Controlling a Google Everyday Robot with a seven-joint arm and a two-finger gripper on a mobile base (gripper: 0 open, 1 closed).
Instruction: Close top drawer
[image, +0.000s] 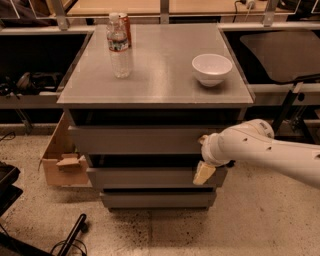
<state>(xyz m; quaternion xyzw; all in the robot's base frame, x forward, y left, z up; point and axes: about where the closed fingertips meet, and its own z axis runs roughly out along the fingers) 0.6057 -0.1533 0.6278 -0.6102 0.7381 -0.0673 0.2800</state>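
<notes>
Because the top drawer (135, 140), beneath the cabinet top (160, 70), is standing slightly open, I am holding the gripper (202, 159) at its front's right end for a push, its fingers spread wide open.

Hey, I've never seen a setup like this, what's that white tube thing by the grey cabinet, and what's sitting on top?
The white tube is a robot arm reaching in from the right. At its end is the gripper, the grasping part. It is at the right end of the top drawer, with nothing visibly held. That drawer looks pulled out a little, not yet closed. The single picture looks down at the cabinet's front; where the camera is mounted isn't known. On the cabinet top stand a water bottle, a red can behind it, and a white bowl. A cardboard box sits on the floor, left.
</notes>
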